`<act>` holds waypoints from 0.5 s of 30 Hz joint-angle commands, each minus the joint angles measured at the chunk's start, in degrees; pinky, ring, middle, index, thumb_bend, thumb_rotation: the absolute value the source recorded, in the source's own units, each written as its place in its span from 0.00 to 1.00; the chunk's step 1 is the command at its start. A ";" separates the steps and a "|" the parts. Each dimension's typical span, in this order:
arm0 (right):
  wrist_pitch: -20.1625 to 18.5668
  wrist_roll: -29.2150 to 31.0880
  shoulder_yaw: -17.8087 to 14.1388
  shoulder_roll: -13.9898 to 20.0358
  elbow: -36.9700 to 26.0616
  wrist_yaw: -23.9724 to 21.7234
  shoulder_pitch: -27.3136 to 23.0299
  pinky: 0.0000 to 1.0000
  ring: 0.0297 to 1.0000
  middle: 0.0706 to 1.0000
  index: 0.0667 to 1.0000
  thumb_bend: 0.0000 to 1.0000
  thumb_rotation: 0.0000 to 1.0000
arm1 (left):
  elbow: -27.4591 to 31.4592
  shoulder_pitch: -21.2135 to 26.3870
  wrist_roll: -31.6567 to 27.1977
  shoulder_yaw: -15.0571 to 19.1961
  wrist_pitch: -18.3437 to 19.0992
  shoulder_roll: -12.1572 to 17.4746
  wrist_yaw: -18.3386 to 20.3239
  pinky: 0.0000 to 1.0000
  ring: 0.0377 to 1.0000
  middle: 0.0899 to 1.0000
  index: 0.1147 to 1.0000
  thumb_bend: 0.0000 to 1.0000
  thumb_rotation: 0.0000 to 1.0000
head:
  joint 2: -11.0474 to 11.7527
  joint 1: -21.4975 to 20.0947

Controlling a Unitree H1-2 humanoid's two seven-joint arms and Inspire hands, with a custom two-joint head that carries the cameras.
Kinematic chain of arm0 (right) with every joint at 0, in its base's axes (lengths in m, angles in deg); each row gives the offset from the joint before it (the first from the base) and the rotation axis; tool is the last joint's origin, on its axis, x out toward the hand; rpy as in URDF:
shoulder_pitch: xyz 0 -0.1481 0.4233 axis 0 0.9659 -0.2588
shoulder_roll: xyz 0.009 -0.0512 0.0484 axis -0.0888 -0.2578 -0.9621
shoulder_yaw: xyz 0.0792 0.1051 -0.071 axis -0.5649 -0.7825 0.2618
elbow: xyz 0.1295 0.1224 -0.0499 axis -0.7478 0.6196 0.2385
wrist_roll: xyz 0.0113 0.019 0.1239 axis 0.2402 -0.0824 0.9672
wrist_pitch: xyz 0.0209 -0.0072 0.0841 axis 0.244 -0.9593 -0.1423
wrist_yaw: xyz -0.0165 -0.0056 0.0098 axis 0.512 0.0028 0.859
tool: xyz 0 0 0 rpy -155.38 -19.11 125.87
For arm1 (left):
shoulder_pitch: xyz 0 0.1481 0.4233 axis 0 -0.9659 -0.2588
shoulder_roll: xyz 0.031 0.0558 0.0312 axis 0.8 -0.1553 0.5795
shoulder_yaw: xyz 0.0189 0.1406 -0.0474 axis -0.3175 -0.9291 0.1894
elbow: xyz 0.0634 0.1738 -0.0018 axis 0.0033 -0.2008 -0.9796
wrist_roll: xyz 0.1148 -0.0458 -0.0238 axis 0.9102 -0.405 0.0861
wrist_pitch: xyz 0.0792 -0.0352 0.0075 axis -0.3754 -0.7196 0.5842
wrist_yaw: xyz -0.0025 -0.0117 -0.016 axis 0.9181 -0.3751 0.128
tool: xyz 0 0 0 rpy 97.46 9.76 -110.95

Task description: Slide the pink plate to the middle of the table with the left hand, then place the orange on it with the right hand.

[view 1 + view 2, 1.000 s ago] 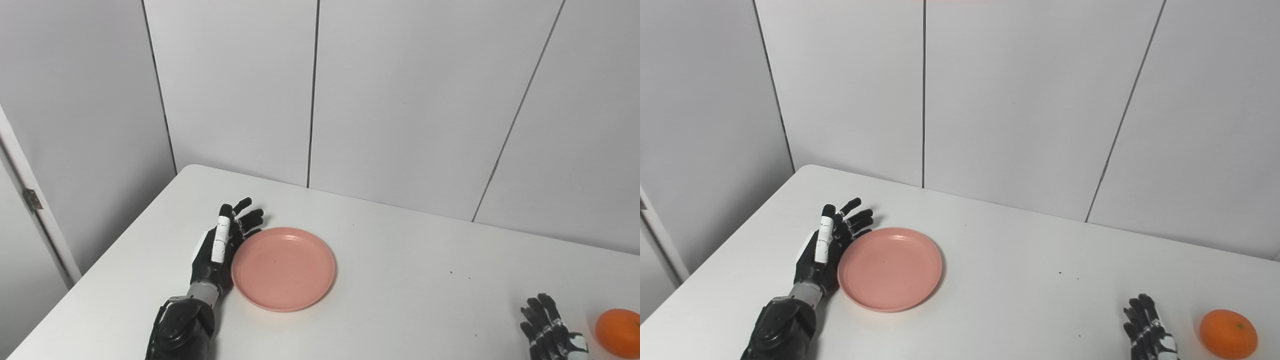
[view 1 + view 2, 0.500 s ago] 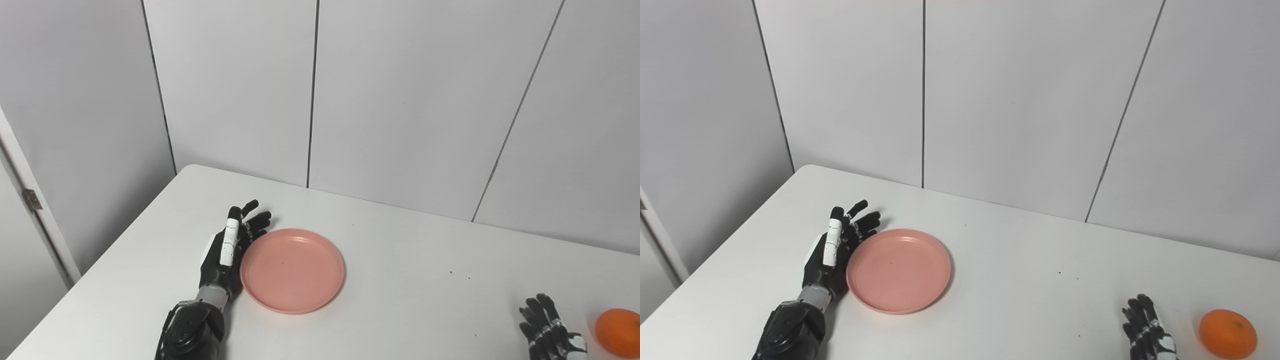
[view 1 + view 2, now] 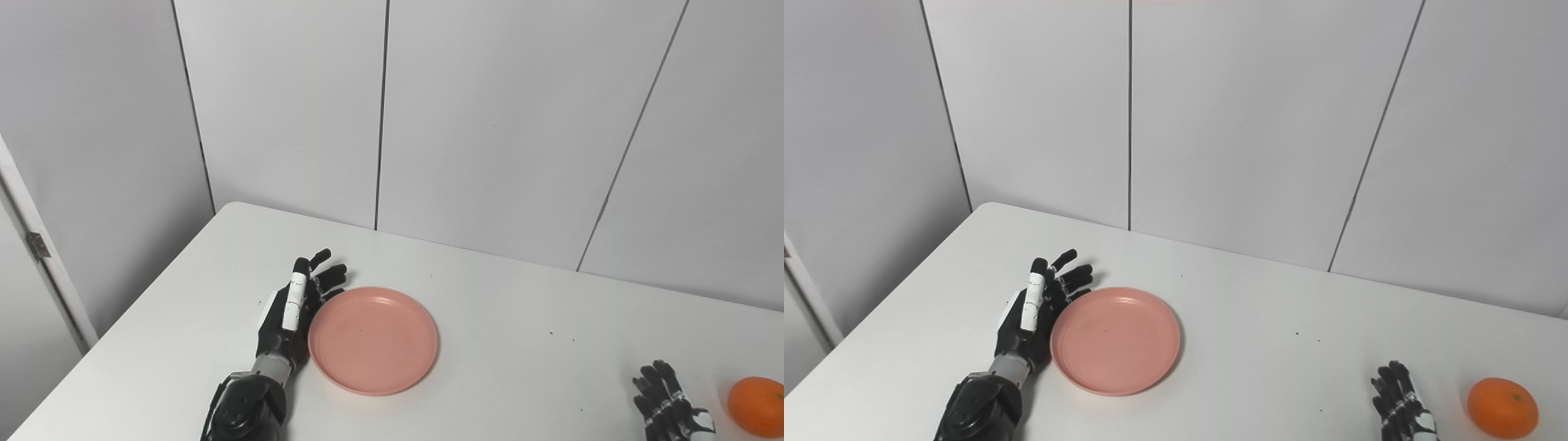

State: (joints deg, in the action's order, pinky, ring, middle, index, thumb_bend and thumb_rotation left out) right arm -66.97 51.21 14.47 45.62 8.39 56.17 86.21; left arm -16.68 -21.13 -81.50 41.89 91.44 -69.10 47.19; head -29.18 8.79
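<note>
A round pink plate lies flat on the white table, left of the table's middle. My left hand stands edge-on against the plate's left rim, open, fingers stretched forward and touching the rim. At the bottom right my right hand rests open on the table, only partly in view, with nothing in it. The orange sits on the table just right of that hand, a small gap between them.
Grey wall panels rise directly behind the table's far edge. The table's left edge runs diagonally down past my left arm. A door frame with a hinge stands at far left.
My left hand has pushed the pink plate to the right across the table, staying against its left rim. The right hand and the orange have stayed put.
</note>
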 commanded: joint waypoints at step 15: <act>-1.15 -0.11 1.16 -2.69 2.77 0.38 4.52 1.00 0.96 0.94 0.94 0.87 1.00 | 0.26 0.05 0.36 -1.60 1.90 -3.28 -0.83 0.85 0.82 0.75 0.83 1.00 0.89 | -0.64 -1.19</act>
State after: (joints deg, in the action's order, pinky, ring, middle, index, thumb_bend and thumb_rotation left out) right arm -67.05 50.64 14.51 44.98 7.98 56.35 86.51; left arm -16.40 -21.09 -81.32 40.84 91.45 -71.24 47.01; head -29.79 7.56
